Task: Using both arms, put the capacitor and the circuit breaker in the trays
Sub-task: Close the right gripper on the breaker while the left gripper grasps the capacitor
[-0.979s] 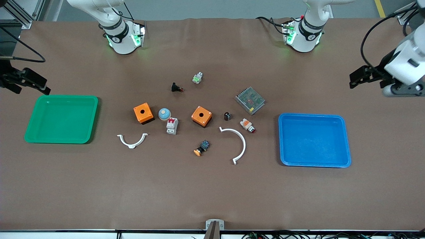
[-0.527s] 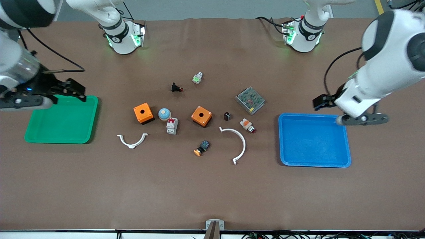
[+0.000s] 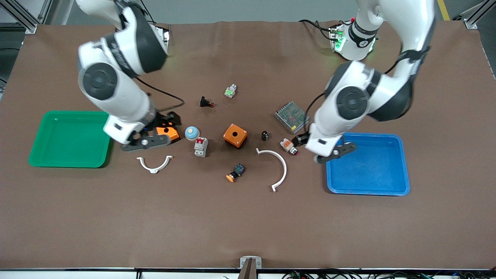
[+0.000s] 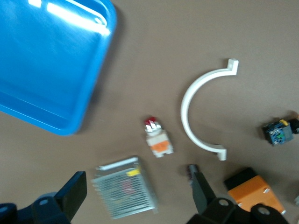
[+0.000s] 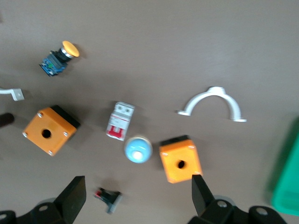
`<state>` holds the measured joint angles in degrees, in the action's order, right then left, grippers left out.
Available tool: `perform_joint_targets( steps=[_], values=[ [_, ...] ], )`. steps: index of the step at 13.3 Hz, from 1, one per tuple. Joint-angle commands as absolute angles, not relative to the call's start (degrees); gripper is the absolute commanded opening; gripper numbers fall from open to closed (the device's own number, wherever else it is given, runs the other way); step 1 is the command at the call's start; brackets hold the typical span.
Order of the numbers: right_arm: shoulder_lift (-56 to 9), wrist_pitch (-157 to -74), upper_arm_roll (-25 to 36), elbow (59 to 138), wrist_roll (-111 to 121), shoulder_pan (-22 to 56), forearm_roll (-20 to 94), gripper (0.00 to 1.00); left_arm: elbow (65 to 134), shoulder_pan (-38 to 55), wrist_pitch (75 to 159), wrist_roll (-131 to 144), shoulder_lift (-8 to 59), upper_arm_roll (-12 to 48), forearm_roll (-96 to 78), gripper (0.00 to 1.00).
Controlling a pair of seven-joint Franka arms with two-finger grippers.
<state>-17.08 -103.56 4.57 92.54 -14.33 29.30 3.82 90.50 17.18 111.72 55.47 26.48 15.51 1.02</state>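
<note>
The capacitor, a tiny black cylinder, stands between an orange box and a white-and-orange push-button. In the left wrist view the capacitor is partly hidden by a finger. The circuit breaker, white-grey with red levers, lies just nearer the camera than a blue dome; it also shows in the right wrist view. My left gripper is open and empty, up over the push-button and the metal grille unit. My right gripper is open and empty over a second orange box.
A green tray lies at the right arm's end, a blue tray at the left arm's end. Two white arcs, a yellow-capped button, a black push-button and a small green-white part lie around.
Both arms have swung in from the table's ends toward the middle, the right gripper from the green tray to the orange box, the left from the blue tray to the push-button.
</note>
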Motion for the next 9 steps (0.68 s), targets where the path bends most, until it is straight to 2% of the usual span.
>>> perform_joint_targets(
  steps=[1, 4, 9],
  values=[
    [-17.7, -110.5, 5.1, 97.8, -19.2, 31.7, 7.0, 1.00, 89.6, 20.1, 116.3, 64.0, 30.7, 15.3, 1.6, 1.00],
    [-20.0, -119.6, 5.1, 103.0, -23.6, 33.8, 8.4, 1.00, 91.4, 23.2, 121.2, 72.4, 33.9, 15.3, 1.7, 0.97],
    [-25.6, -126.7, 5.1, 104.9, -23.6, 33.8, 9.2, 0.99, 102.0, 26.5, 136.9, 78.6, 34.2, 15.1, 1.7, 0.89]
  ],
)
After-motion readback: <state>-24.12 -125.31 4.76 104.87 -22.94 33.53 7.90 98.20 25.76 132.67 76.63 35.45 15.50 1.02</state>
